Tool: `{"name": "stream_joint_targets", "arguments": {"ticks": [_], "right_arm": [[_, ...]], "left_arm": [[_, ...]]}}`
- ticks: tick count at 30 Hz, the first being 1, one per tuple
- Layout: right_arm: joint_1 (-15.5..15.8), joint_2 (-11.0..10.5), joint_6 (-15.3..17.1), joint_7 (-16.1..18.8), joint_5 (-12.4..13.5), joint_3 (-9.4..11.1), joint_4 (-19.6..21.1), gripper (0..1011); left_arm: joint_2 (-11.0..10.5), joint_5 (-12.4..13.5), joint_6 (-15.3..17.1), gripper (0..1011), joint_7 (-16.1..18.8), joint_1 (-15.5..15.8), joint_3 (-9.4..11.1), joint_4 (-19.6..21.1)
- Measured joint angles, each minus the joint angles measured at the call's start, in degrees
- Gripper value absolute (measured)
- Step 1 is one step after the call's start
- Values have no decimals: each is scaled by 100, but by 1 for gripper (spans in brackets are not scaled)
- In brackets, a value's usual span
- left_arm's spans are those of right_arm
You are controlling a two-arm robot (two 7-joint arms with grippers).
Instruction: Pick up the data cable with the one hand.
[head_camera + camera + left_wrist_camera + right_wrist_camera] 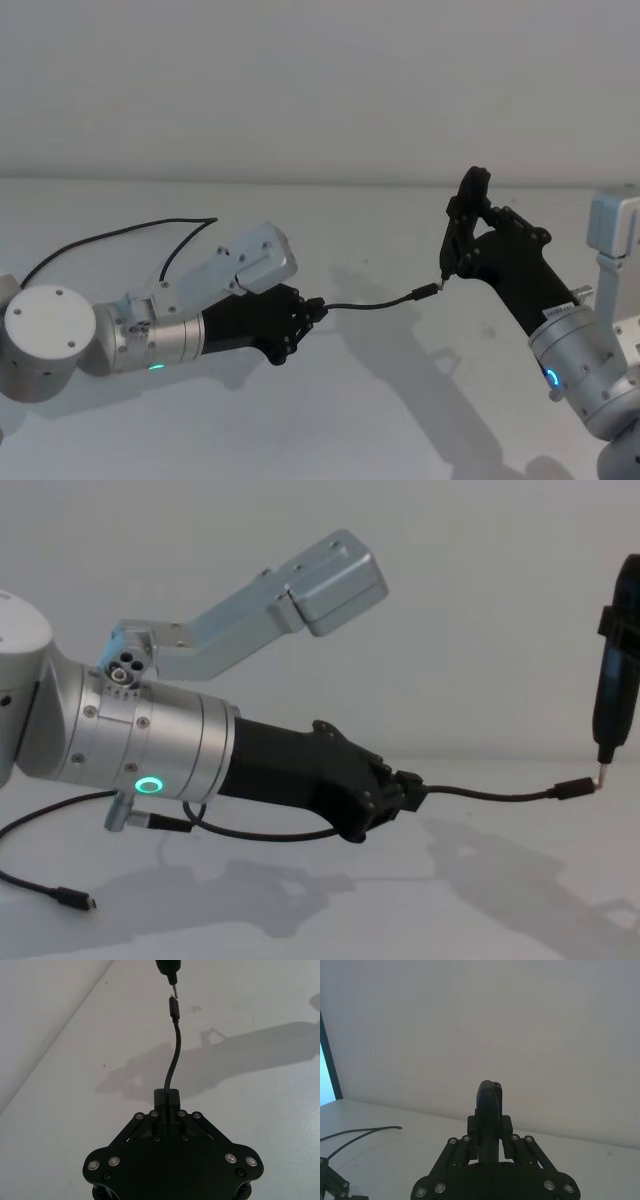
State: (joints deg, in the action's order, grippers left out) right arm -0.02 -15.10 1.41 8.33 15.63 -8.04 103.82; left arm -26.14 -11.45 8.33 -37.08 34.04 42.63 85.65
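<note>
Left hand: the left hand [318, 308] reaches in from the left, low over the white surface [400, 400], its fingers clamped on the data cable [375, 302].
Data cable: held off the surface, it runs from the left hand's fingertips toward the right; its silver-tipped plug [575, 787] meets the pin tip of the black tool [612, 705].
Right hand: the right hand [462, 235] is raised at the right, closed on that upright tool.
</note>
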Motion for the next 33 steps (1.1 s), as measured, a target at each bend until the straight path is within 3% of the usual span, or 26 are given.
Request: {"name": "stream_joint_targets", "arguments": {"ticks": [33], "right_arm": [[-28,117,-48,120,-222,22,-59,275]], "left_arm": [[0,0,0,36,0,0,0,0]]}}
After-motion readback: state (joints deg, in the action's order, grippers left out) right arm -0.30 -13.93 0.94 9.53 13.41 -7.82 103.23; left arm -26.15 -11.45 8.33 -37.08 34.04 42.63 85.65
